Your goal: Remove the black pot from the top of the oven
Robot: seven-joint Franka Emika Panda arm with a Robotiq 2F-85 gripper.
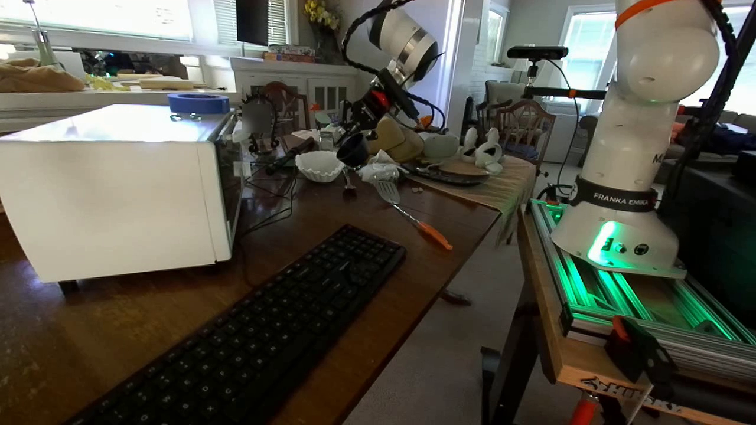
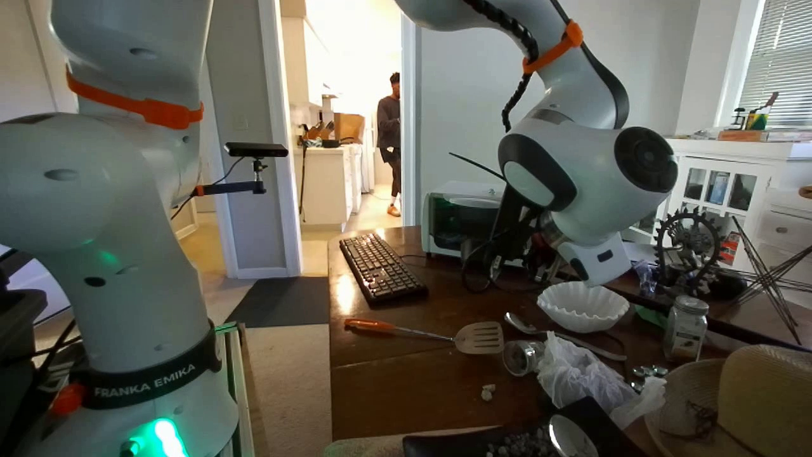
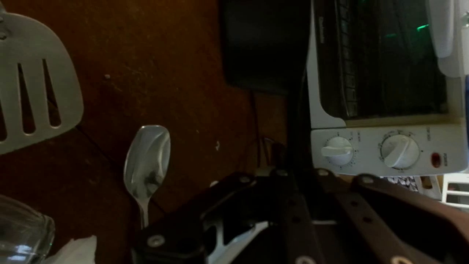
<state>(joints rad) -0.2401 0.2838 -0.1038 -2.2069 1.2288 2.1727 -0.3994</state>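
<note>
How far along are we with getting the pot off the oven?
Done: in an exterior view the pot is off the oven, apparently held over the table.
In hand: the wrist view shows its handle running to the fingers, which appear shut on it.
Left: most likely setting it down and letting go; a spoon and spatula lie on the table, so choose the spot carefully.

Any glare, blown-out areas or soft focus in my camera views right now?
Glare whitens the top of the toaster oven in an exterior view; the background kitchen is overexposed in an exterior view; in the wrist view, the black pot is dark, soft-edged and nearly featureless.
</note>
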